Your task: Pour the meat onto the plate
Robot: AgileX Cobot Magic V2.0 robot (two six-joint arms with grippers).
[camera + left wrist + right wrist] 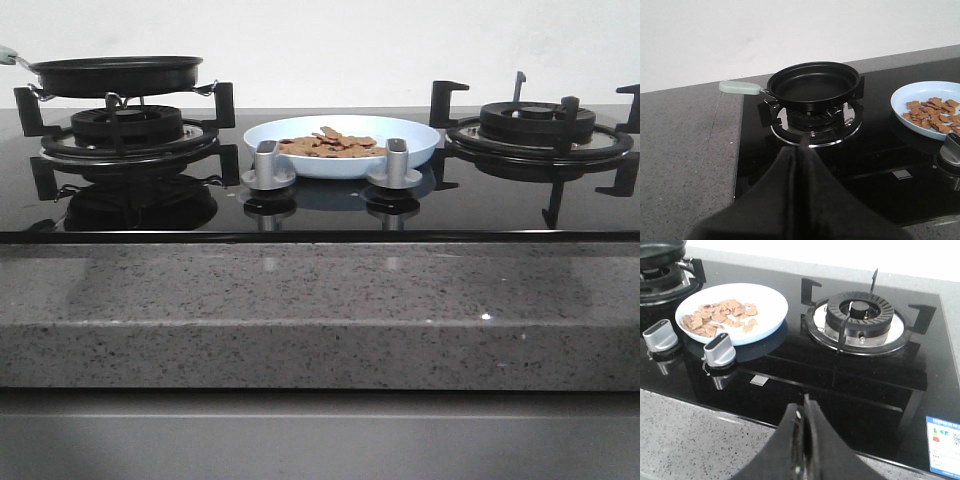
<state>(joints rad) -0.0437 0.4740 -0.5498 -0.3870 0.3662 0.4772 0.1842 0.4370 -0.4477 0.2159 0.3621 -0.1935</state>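
The pale blue plate sits on the black glass hob between the two burners, with the heap of orange-brown meat slices in it. It also shows in the left wrist view and the right wrist view, with the meat inside. The black frying pan stands empty on the left burner, its pale green handle pointing left. My left gripper is shut and empty, in front of the pan. My right gripper is shut and empty, over the hob's front edge. Neither gripper shows in the front view.
The right burner has a bare black pan support. Two silver knobs stand in front of the plate. A grey speckled stone counter edges the hob at the front and left.
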